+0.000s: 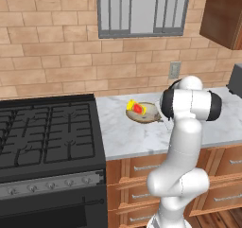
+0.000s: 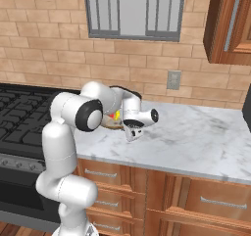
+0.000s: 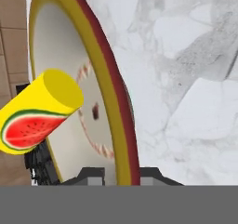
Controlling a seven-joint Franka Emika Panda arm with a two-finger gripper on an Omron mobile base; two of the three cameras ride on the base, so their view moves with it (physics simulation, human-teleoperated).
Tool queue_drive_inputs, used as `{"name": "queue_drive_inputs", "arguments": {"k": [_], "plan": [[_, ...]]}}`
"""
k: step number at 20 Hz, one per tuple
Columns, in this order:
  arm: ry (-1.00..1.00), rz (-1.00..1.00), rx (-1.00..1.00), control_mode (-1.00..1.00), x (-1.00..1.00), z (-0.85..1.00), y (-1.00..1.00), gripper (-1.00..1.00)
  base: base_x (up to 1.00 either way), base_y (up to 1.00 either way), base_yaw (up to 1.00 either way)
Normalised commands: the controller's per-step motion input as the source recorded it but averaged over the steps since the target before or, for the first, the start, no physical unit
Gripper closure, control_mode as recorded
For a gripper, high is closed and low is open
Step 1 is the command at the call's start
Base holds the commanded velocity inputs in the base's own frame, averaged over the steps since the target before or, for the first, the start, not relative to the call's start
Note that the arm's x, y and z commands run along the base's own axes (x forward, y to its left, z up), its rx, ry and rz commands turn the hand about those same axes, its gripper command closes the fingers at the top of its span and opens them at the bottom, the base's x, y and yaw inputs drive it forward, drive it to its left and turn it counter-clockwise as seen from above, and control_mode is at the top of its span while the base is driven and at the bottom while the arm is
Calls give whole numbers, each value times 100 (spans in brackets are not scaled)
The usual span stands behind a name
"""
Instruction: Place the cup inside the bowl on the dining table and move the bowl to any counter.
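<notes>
Your two-finger gripper (image 3: 122, 174) pinches the yellow-and-red rim of the wide shallow bowl (image 3: 69, 79), which rests on the white-grey marble counter (image 1: 132, 135) beside the black stove (image 1: 47, 132). You see the small yellow cup (image 3: 39, 111) lying inside.

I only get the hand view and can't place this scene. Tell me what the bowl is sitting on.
Observer: The bowl lies flat on the marble counter, over wooden drawers.
Operator: Name what stands beside that counter.
Observer: A black stove adjoins it, left of the bowl in the left base view.
Operator: Describe the wall behind it.
Observer: There is a wall outlet in the brick, above and right of the bowl.
</notes>
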Motion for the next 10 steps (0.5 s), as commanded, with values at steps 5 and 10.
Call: {"name": "queue_drive_inputs", "arguments": {"k": [5,10], "plan": [[0,0,0,-100,-2,0,0,-100,0,0,0],[0,0,0,-100,-2,0,0,-100,0,0,0]]}}
